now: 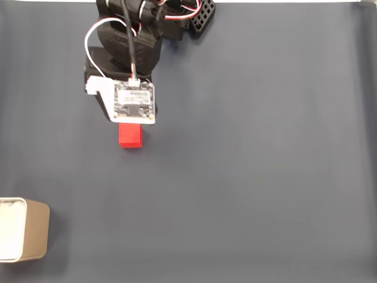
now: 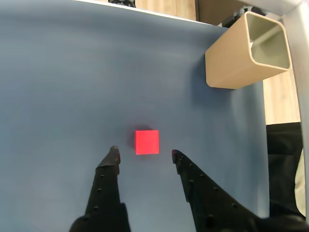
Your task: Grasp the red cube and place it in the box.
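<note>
The small red cube (image 2: pixel 147 142) lies on the dark blue cloth, just ahead of my gripper (image 2: pixel 145 153) in the wrist view. Both black fingers stand apart, one at each side of the cube, with nothing between them. In the fixed view the cube (image 1: pixel 130 136) peeks out below the white circuit board on the arm's wrist, which hides the fingers. The tan box (image 2: pixel 247 52) with its pale interior stands at the top right of the wrist view, far from the cube. In the fixed view the box (image 1: pixel 23 230) sits at the lower left edge.
The dark blue cloth (image 1: pixel 253 165) covers the table. The arm's black base and cables (image 1: pixel 141 29) stand at the top of the fixed view. In the wrist view the cloth ends at the right, where a grey post (image 2: pixel 299 58) and wooden floor show.
</note>
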You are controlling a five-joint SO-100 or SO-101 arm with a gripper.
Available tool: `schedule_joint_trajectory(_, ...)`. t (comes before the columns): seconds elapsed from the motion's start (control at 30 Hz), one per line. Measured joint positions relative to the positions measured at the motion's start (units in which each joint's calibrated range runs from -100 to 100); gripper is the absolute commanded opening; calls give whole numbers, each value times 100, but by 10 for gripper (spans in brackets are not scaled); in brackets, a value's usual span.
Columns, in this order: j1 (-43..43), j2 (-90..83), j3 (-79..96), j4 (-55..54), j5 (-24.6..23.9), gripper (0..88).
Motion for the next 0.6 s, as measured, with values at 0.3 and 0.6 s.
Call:
schedule_joint_trajectory(0.3, -89, 148, 434, -493, -34, 290)
schedule_joint_trajectory(0.6, 30, 452, 588, -939, -59, 299)
